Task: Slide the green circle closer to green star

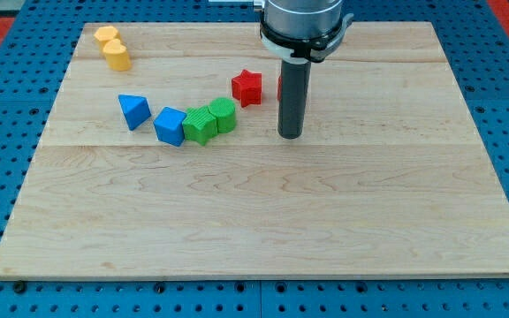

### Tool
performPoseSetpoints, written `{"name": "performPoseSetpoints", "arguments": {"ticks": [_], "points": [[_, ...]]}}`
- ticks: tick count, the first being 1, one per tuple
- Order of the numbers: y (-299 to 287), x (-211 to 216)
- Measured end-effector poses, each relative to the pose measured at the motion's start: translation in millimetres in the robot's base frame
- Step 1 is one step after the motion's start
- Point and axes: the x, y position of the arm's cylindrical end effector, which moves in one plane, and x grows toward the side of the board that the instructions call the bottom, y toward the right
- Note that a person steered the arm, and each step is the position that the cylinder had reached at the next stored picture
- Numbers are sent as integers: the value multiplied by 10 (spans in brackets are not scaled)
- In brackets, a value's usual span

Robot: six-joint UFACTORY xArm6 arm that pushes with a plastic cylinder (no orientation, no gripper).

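Observation:
The green circle [224,115] sits on the wooden board and touches the green star [200,124] at its lower left. My tip [290,135] rests on the board to the right of the green circle, about a block's width and a half away, touching no block. The rod rises straight up from it to the arm at the view's top.
A blue cube [170,125] touches the green star's left side, with a blue triangle [133,110] further left. A red star [246,87] lies above the green circle. A red block [280,87] is mostly hidden behind the rod. Two yellow blocks [111,47] sit at top left.

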Motion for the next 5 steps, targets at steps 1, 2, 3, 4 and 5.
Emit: {"name": "performPoseSetpoints", "arguments": {"ticks": [1, 2, 3, 4, 5], "points": [[13, -108], [24, -250], [-320, -112], [-604, -244], [-694, -679]]}}
